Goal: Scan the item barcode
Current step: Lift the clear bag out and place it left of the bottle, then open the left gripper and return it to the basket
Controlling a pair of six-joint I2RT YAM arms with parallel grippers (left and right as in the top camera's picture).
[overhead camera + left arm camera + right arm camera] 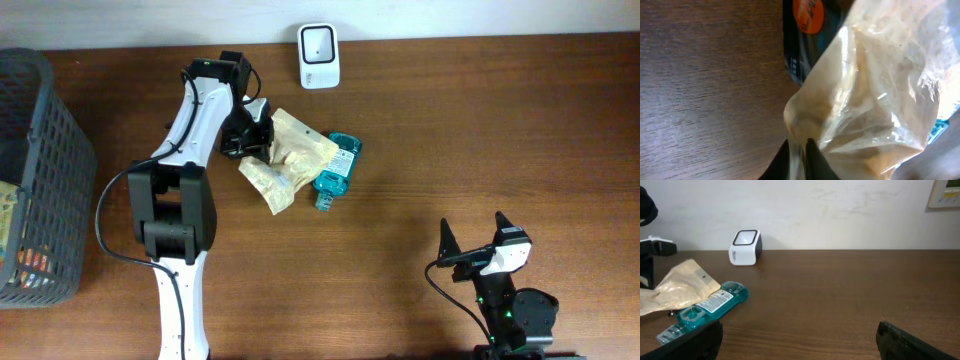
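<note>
Left tool (799, 145) narrow, pinching pale bag (300, 150) by its edge, presumably about to let it go; right tool (475, 232) wide, empty, parked aside.

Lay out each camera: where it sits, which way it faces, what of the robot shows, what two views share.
Overhead: above the table, looking straight down; left arm, left pincer on the tan bag, right pincer open.
Left wrist: on that arm, looking down past its fingers at the bag.
Right wrist: low over the table, facing the far wall; its two fingers frame the bottom.
Shared: overhead and right wrist both show the scanner, bag and blue bottle.
</note>
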